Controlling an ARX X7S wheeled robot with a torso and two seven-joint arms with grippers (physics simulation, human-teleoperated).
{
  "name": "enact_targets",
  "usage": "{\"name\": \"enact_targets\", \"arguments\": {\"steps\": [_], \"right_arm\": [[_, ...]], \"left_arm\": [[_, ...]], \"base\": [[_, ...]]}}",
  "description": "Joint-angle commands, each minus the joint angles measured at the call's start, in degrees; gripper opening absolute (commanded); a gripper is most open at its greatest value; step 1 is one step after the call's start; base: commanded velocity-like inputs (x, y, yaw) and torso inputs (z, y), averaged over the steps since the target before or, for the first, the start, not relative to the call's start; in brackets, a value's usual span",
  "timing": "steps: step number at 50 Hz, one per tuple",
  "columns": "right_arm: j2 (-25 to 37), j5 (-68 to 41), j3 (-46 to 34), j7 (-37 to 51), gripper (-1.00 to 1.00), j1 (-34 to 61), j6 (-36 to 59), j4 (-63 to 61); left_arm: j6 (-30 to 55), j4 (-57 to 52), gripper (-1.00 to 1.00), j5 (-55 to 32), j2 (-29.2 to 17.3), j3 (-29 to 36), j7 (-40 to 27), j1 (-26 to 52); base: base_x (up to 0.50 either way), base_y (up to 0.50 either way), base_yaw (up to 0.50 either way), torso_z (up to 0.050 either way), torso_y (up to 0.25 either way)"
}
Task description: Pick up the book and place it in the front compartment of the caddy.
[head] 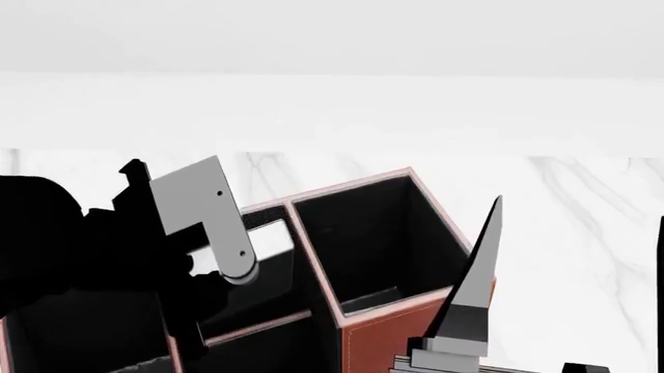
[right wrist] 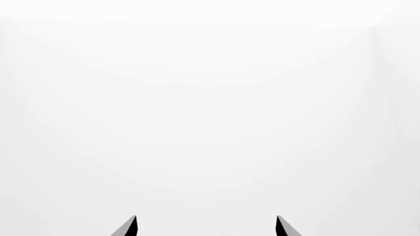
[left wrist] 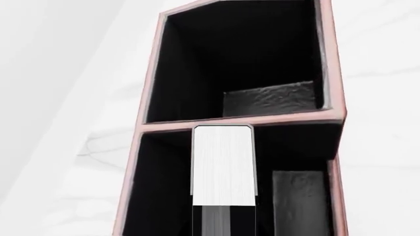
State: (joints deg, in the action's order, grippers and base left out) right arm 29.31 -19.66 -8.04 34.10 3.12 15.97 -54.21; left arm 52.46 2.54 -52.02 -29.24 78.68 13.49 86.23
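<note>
My left gripper (left wrist: 223, 219) is shut on the book (left wrist: 223, 164), whose white page edge faces the camera between black covers. The book hangs over the opening of a black-lined cell (left wrist: 164, 187) of the reddish-brown caddy (left wrist: 331, 64), close against a pink-rimmed divider (left wrist: 243, 120). How deep it sits I cannot tell. In the head view the book's white edge (head: 272, 237) shows beside my left arm (head: 104, 249), in the cell left of the big open cell (head: 379, 233). My right gripper (right wrist: 205, 223) is open and empty, one finger (head: 472, 291) pointing up beside the caddy (head: 389, 338).
The caddy stands on a white marble tabletop (head: 581, 217) with a pale wall behind. A second black-lined cell (left wrist: 243, 54) lies beyond the divider. The right wrist view shows only a blank white surface.
</note>
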Motion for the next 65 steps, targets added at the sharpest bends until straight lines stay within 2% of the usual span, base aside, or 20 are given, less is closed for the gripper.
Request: {"name": "enact_targets", "arguments": {"steps": [1, 32, 52, 63, 64, 65], "right_arm": [[-0.7, 0.1, 1.1, -1.4, 1.00, -0.2, -0.2, 0.1], [-0.4, 0.6, 0.5, -1.3, 1.00, -0.7, -1.7, 2.1], [-0.6, 1.1, -0.5, -1.6, 1.00, -0.7, -2.7, 4.1], [-0.9, 1.5, -1.5, -1.8, 1.00, -0.4, -3.0, 5.1], [-0.9, 1.5, -1.5, -1.8, 1.00, -0.4, -3.1, 5.3], [-0.9, 1.5, -1.6, -1.8, 1.00, -0.5, -3.3, 5.5]], "left_arm": [[-2.9, 4.3, -1.00, 3.8, 1.9, -1.8, -0.1, -1.0], [-12.2, 13.4, -1.00, 8.7, 3.6, 0.1, 2.5, -6.8], [-19.8, 24.0, -1.00, 12.2, 8.0, 1.3, 5.8, -10.6], [-18.6, 25.4, -1.00, 12.1, 8.6, 1.7, 5.8, -10.8], [-18.2, 25.5, 1.00, 12.0, 8.7, 1.7, 5.8, -10.8], [-18.0, 25.5, 1.00, 11.9, 8.7, 1.7, 5.8, -10.7]], "base": [[0.00, 0.00, 0.00, 0.000, 0.000], [0.00, 0.00, 0.00, 0.000, 0.001], [0.00, 0.00, 0.00, 0.001, 0.002], [0.00, 0.00, 0.00, 0.000, 0.001], [0.00, 0.00, 0.00, 0.000, 0.000], [0.00, 0.00, 0.00, 0.000, 0.000]]}}
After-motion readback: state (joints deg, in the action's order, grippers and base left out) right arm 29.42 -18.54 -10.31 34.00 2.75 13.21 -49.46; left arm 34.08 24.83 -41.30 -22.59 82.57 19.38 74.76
